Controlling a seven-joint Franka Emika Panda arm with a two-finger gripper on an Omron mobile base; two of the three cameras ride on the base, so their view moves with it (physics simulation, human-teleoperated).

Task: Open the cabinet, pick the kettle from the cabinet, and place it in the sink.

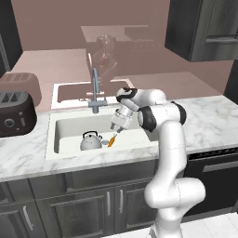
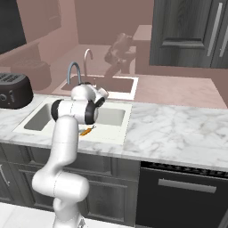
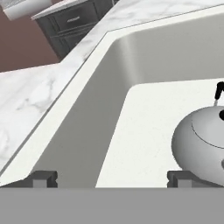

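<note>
Kettle (image 1: 91, 142) placement looks done from where I sit: it stands upright on the floor of the sink (image 1: 56, 135), toward the near left part of the basin, with its thin black loop handle up. My gripper (image 1: 115, 126) hangs just above the basin to the right of it, tilted down and leftward, and its jaws stand wide apart with nothing between them. In the hand view the two fingertips (image 3: 41, 178) sit at the bottom with bare sink floor between them, and the kettle's rounded grey body (image 3: 199, 140) lies off toward one fingertip rather than in the gap, so I judge it is released and apart from the tool, though close. A small orange thing (a carrot, I think) (image 1: 111, 140) lies on the basin floor just right of the kettle, almost under the gripper. The faucet (image 1: 95, 90) rises at the far rim, just left of and behind my wrist. If anything is left for me, it is a lift clear of the basin, up and to the right, away from kettle and faucet alike. The cabinet (image 2: 187, 33) hangs far right, well apart.
</note>
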